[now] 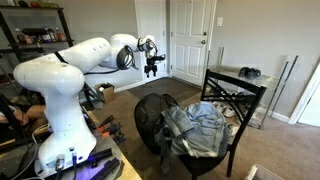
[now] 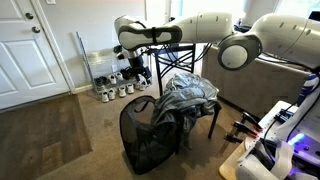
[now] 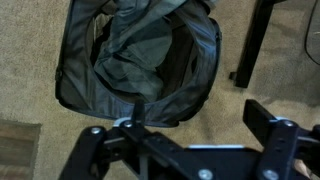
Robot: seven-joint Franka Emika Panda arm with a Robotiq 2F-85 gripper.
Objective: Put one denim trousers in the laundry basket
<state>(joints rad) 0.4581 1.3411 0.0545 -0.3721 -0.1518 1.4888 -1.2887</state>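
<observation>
The laundry basket is a round black mesh hamper on the carpet beside a chair. In the wrist view I look down into the basket. Blue-grey denim trousers lie inside it, with part draped over the rim on the chair's side. My gripper hangs high above the floor and basket. In the wrist view the gripper is open and empty, its fingers over the basket's near rim and the bare carpet.
A black metal chair holds a heap of paler jeans right next to the basket. Its leg shows in the wrist view. White doors, shoes along the wall.
</observation>
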